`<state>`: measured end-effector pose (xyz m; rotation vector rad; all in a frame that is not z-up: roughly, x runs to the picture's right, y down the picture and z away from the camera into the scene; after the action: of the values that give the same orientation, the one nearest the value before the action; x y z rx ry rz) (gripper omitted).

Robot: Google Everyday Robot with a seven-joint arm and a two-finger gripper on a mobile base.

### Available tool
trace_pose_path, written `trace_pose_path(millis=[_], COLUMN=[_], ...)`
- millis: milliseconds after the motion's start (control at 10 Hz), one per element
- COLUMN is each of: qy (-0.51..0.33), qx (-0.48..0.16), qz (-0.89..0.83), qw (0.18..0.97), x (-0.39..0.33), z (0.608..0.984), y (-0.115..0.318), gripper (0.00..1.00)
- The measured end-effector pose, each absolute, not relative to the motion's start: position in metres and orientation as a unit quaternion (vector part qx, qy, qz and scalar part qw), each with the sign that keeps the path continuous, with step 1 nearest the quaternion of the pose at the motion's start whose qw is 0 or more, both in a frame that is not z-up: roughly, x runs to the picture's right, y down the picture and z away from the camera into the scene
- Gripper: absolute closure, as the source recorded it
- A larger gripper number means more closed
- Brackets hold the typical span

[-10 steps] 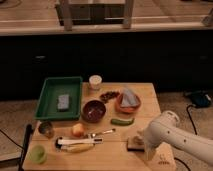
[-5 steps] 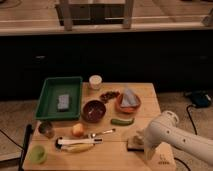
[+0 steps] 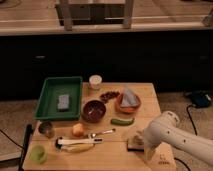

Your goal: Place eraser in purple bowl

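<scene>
Wooden table [image 3: 110,159] fills the lower middle of the one camera view, and the white arm [image 3: 185,142] reaches in from the right with its gripper [image 3: 141,141] low over the near right part of the board. Its jaws stand spread wide and clamp nothing. The eraser [image 3: 132,145] lies flat on the wood right at the gripper, on its left side, though whether the two touch cannot be told. Farther off and to the gripper's left sits the purple bowl [image 3: 94,111], empty as far as shows, with a green pickle [image 3: 122,121] lying between the two. Almost straight beyond the gripper is the orange bowl [image 3: 128,103] with cloth in it, and off to its left lie a spoon [image 3: 101,133] and an orange fruit [image 3: 77,130]. As I judge the risks, a flat block offers little to pinch, so an off-centre close could shove it along the wood or let it slip out mid-carry. A low carry could knock the pickle, and the orange bowl, nearer the gripper, could be mistaken for the target.
</scene>
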<state>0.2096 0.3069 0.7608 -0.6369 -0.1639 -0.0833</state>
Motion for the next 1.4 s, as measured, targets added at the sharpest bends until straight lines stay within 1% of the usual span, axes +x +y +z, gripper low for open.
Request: trace_pose_path(millis=[1300,1400], qy=[-0.08,-0.08], qx=[-0.307,-0.307], qz=[-0.031,-0.031], qw=[0.948,0.948], x=[0.2108,0.2107], z=[0.7648,0.7649], y=[0.3078,0.308], gripper=[0.2,0.22])
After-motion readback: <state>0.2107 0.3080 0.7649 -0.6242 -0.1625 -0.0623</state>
